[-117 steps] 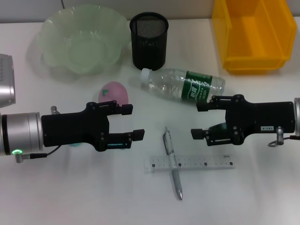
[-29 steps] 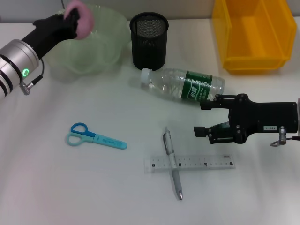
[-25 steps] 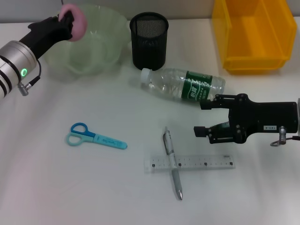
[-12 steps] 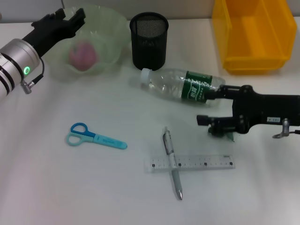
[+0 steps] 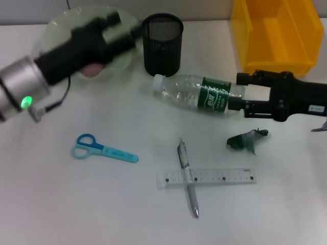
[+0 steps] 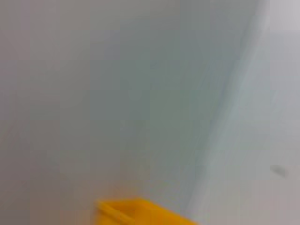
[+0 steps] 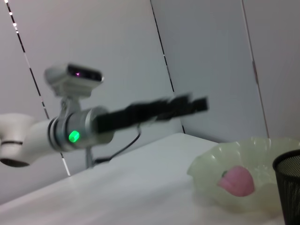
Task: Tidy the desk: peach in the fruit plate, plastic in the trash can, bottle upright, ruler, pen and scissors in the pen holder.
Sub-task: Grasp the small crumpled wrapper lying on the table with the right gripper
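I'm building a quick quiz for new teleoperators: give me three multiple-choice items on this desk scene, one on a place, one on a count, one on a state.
1. Where is the peach?
A. In the green fruit plate
B. Beside the scissors
C. In the yellow bin

2. How many items lie crossed, one over the other?
A. None
B. Two
C. Three

3. How is the bottle?
A. Upright
B. Inside the pen holder
C. Lying on its side

Answers:
1. A: the right wrist view shows it pink inside the plate.
2. B: the pen lies across the ruler.
3. C: it lies flat, its cap toward the pen holder and the right pincer at its base.
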Robot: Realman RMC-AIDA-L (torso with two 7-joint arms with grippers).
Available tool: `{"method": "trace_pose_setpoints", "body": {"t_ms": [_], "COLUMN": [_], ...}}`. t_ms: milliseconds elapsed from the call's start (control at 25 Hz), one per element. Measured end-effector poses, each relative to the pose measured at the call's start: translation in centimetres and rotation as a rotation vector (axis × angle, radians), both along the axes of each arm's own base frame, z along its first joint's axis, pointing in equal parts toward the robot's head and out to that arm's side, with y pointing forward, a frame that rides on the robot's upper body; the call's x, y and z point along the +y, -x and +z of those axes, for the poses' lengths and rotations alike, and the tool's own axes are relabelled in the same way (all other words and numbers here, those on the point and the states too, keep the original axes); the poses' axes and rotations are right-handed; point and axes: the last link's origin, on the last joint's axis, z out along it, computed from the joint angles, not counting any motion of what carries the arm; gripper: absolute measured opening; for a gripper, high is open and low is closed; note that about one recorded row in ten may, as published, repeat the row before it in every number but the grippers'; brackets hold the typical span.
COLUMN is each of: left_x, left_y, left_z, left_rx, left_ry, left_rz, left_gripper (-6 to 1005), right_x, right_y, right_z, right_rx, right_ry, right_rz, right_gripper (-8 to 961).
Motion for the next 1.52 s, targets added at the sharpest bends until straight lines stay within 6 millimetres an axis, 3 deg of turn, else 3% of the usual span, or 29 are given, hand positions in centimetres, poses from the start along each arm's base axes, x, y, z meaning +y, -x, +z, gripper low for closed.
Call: {"method": "trace_pose_setpoints", "body": {"t_ms": [40, 280, 520, 600, 720, 960, 1520], "left_x": [-1.5, -5.1, -6.5, -6.7, -6.9, -6.9, -6.8], "left_y": [0.3, 2.6, 3.8, 4.1, 4.3, 4.3, 4.4], "left_z": [-0.1, 0.2, 0.5, 0.5, 0.3, 0.4, 0.6], "left_rx": [0.035, 0.124, 0.165, 0.172, 0.183, 0.180, 0.176], "left_ry": [0.071, 0.216, 0.274, 0.281, 0.296, 0.298, 0.295], "left_rz": [-0.067, -0.156, -0.171, -0.167, -0.170, -0.164, -0.149], "left_gripper": [832, 844, 842, 841, 839, 837, 831], "right_x": [-0.1, 0.0, 0.8, 1.8, 2.6, 3.2, 3.9], "right_y": [0.2, 0.9, 2.0, 3.1, 4.3, 5.0, 4.7], "right_z": [0.7, 3.1, 3.9, 3.9, 2.9, 1.5, -2.7], "right_rx": [-0.002, -0.110, -0.254, -0.392, -0.573, -0.737, -0.949], "right_ry": [0.018, 0.083, 0.202, 0.278, 0.352, 0.374, 0.290], "right_rz": [0.022, 0.084, 0.095, 0.099, 0.126, 0.162, 0.250], "right_gripper": [724, 721, 717, 716, 714, 711, 703]}}
